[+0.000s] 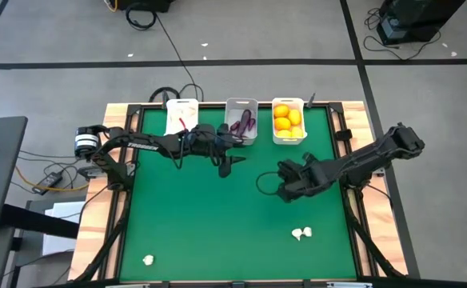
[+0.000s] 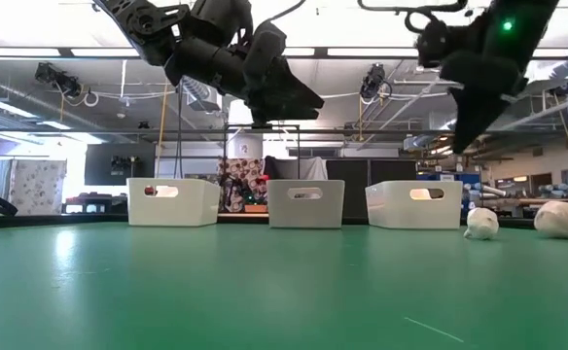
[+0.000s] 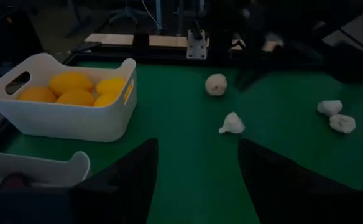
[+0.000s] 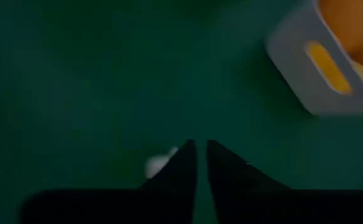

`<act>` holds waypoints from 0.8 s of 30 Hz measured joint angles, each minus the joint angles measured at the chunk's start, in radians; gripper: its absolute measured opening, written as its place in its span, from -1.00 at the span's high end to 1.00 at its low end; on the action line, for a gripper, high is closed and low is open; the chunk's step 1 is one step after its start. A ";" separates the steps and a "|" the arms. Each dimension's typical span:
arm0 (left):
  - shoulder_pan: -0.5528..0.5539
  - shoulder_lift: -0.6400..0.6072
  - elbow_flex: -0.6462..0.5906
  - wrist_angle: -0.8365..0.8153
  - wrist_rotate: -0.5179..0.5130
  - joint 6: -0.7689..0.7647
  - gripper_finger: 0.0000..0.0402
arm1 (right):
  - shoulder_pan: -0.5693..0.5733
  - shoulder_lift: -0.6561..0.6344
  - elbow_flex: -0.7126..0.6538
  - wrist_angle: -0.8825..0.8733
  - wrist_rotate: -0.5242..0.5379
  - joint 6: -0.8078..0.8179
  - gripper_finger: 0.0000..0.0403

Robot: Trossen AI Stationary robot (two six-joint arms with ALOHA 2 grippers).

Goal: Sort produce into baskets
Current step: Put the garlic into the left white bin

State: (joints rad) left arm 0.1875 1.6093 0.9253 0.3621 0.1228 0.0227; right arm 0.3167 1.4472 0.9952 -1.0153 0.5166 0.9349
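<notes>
Three baskets stand along the table's far edge: a white one (image 1: 181,117) with garlic, a greyish one (image 1: 241,121) with purple eggplants, and a white one (image 1: 288,121) with yellow-orange citrus, also in the left wrist view (image 3: 63,118). Garlic bulbs lie on the green mat at the near right (image 1: 301,234) and near left (image 1: 148,260); several show in the left wrist view (image 3: 232,123). My left gripper (image 1: 232,165) is open and empty, above the mat in front of the greyish basket. My right gripper (image 1: 285,190) is shut and empty, high over the mat's right half (image 2: 462,141).
The mat's middle is bare green (image 1: 217,224). A small white thing (image 4: 158,164) shows on the mat below my right gripper's fingers. Wooden rails frame the table's sides (image 1: 97,216). Two garlic bulbs (image 2: 481,224) sit at the right in the low view.
</notes>
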 joint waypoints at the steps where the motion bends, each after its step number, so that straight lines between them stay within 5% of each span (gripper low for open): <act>1: 0.000 0.000 0.000 -0.004 0.000 0.000 -0.13 | -0.010 0.000 0.009 -0.045 -0.015 0.002 0.70; 8: 0.000 0.000 0.000 -0.034 -0.001 0.001 -0.13 | -0.071 0.026 -0.021 -0.224 -0.220 -0.071 0.13; 13: 0.000 0.010 0.000 -0.054 -0.001 0.007 -0.13 | -0.125 0.068 -0.046 -0.235 -0.204 -0.094 -0.22; 24: 0.000 0.082 0.000 -0.048 0.000 0.003 -0.13 | -0.183 0.140 -0.133 -0.228 -0.286 0.013 -0.56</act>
State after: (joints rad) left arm 0.1875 1.6910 0.9257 0.3144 0.1226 0.0254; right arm 0.1333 1.5871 0.8625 -1.2435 0.2309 0.9483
